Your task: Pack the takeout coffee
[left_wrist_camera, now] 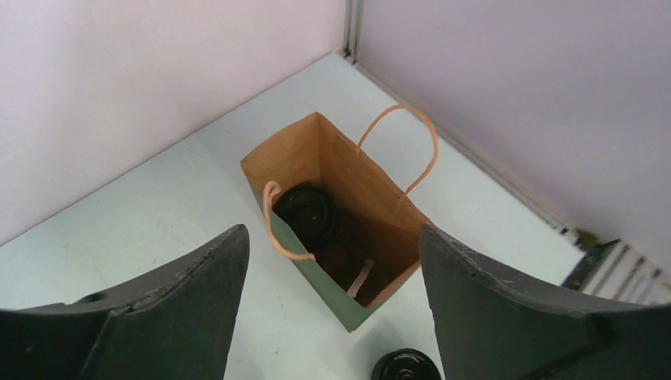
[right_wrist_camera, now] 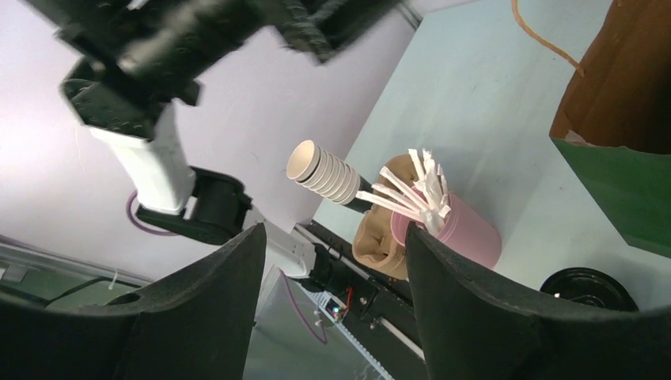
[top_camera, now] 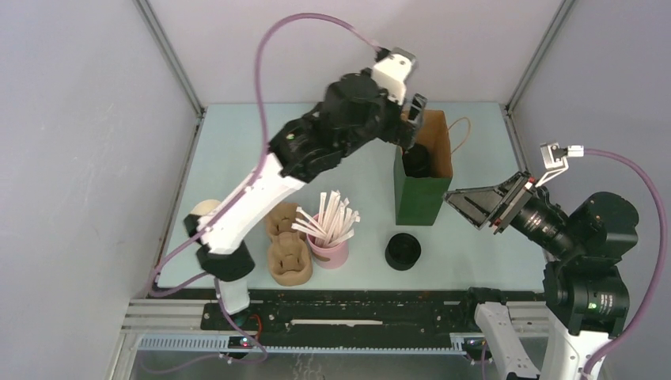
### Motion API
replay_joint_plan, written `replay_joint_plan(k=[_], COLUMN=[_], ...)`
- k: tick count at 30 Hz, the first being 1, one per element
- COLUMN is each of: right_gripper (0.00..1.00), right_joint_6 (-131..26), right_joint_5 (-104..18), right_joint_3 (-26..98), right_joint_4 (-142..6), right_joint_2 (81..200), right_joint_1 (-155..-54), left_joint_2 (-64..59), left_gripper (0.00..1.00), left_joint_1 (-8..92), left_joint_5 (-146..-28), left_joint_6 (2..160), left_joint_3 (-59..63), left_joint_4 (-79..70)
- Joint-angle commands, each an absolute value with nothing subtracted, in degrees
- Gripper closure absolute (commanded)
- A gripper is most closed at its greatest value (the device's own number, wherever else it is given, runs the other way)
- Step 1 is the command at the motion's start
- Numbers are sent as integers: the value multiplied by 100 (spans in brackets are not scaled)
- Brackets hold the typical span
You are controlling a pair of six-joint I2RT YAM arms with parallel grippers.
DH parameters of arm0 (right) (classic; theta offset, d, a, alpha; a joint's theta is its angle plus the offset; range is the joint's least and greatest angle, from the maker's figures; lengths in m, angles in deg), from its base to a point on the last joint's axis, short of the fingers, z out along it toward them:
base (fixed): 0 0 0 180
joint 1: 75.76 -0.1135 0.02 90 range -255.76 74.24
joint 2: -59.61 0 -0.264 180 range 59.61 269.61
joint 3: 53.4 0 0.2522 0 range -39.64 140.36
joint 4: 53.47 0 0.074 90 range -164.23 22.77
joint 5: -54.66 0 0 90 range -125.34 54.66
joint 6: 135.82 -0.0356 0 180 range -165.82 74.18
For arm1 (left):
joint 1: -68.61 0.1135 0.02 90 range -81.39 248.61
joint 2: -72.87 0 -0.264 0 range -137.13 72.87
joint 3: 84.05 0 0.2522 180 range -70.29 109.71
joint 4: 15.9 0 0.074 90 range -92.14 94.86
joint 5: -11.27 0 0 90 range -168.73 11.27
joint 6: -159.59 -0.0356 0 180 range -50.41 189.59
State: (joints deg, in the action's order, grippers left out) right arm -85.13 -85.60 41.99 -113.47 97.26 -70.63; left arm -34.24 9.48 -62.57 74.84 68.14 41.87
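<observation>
Coffee [left_wrist_camera: 308, 210]: upright inside the bag [left_wrist_camera: 380, 198], lid up.
Bag: open, standing far and right of centre.
Left gripper [left_wrist_camera: 332, 237]: wide, empty, above the bag; coffee straight below, nearer arm.
Right gripper [top_camera: 475, 207]: wide, empty, right of the bag.

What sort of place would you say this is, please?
Most likely a robotics lab cell staged as a coffee counter: a left arm and right arm bolted at the edge of a table boxed in by plain walls, with a paper bag holding the coffee, a straw holder and lids.
</observation>
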Motion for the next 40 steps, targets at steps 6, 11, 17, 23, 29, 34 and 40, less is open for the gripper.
replay_joint_plan(k=[6, 11, 17, 23, 29, 34, 40], right_gripper=[1, 0, 0, 0, 0, 0, 1], right_joint_6=[-6786, -6045, -5962, -6188, -6225, -6301, -6440], right_joint_5=[-8557, -7675, -6200, -6147, -6190, -6096, -6297], right_joint_3=[4885, 5518, 6159, 6247, 6351, 6553, 6757], right_joint_4=[-13073, -13486, -13948, -13489, -13494, -13423, -13378], right_joint_2=[9933, 9631, 9697, 9603, 9727, 9724, 9817], right_joint_1=[-7152, -7557, -7874, -7874, -7875, -7875, -7866], left_joint_2=[-468, 962, 2556, 3183, 3176, 3378, 3413], left_gripper=[8, 0, 0, 0, 0, 0, 0], left_joint_1=[952, 955, 953, 955, 955, 954, 953], left_joint_5=[-6448, -6857, -5747, -5497, -5260, -5163, -5229], left_joint_6=[8603, 8262, 8101, 8061, 7821, 7805, 7776], left_joint_3=[5076, 4830, 4129, 3728, 4044, 3734, 3580], left_joint_4=[4177, 4969, 4999, 5004, 5270, 5094, 4942])
